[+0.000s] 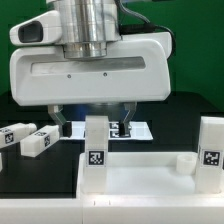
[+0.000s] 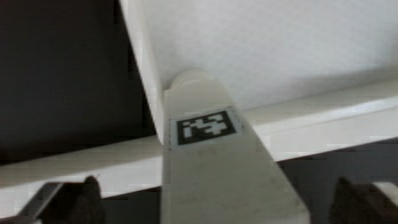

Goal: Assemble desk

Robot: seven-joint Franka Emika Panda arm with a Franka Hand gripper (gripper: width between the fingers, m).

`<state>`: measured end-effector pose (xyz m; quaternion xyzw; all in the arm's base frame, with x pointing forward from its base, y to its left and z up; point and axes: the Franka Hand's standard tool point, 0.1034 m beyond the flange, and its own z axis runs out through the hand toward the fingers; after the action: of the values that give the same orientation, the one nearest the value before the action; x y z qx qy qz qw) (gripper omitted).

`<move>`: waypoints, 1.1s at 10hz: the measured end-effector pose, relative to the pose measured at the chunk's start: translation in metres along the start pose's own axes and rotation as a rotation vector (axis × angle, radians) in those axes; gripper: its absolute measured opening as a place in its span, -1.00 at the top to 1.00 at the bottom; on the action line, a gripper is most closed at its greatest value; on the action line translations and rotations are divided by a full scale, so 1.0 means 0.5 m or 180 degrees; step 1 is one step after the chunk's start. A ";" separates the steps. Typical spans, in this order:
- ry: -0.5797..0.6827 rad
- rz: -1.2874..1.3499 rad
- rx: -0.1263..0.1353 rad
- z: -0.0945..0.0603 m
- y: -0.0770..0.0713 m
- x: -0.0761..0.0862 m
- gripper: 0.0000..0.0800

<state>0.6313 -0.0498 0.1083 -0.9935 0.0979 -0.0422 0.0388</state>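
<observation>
Gripper (image 2: 214, 204) open wide, holding nothing; the upright leg (image 2: 208, 130) at the tabletop's (image 1: 140, 180) near left corner stands, seemingly, between its fingers (image 2: 63, 205).

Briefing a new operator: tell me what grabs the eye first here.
The robot arm's bulky white head fills the exterior view's top, hanging over an upright tagged leg on the tabletop. In the wrist view that leg stands between the open fingers, untouched. Two loose legs lie at the exterior view's left.
</observation>
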 end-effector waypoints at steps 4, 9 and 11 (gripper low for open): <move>0.0001 0.0861 0.0004 0.000 0.002 0.000 0.29; -0.0046 0.3825 0.0096 0.002 -0.007 -0.004 0.29; -0.0075 0.4488 0.0143 -0.001 -0.007 -0.001 0.29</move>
<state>0.6315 -0.0462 0.1089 -0.6926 0.7170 0.0017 0.0784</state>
